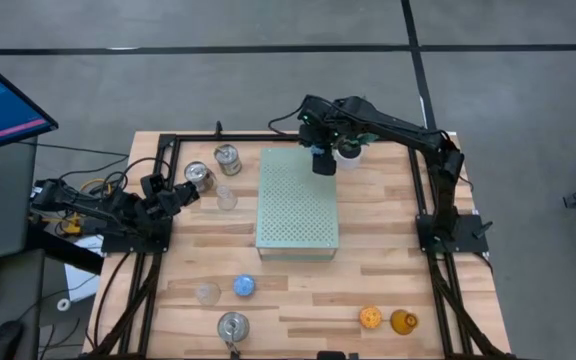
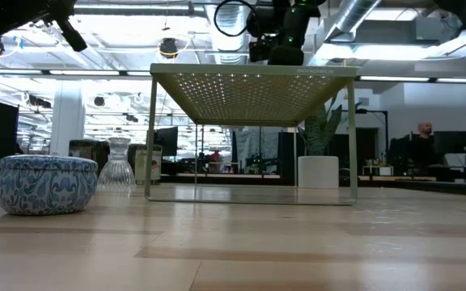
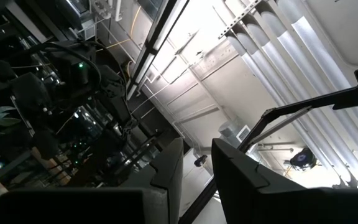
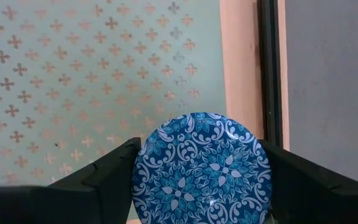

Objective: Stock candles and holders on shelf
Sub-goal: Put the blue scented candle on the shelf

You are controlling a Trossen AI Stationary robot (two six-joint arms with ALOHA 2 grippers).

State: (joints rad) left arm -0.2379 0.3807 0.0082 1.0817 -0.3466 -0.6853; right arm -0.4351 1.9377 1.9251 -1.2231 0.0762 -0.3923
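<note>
Wooden tabletop (image 1: 388, 270) under a framed rig, with open office space beyond. Right gripper (image 1: 324, 160) poised over the far corner of the mint-green shelf (image 1: 296, 210), jaws clamped on a blue-patterned round tin (image 4: 201, 168), one finger (image 4: 114, 168) pressed to each side of the lid, perforated shelf top directly beneath. Just right of those jaws, a white-potted plant (image 1: 349, 150). Left gripper (image 1: 181, 195) parked near the table's left edge, pointed up toward the ceiling, jaws slightly apart around nothing. Close ahead of them, two silver tins (image 1: 200, 176) and a clear glass cup (image 1: 227, 199). Well away at the near edge: another clear cup (image 1: 207, 292), a blue candle (image 1: 244, 286), a third silver tin (image 1: 232, 325), an orange candle (image 1: 370, 318), an amber cup (image 1: 403, 321).
</note>
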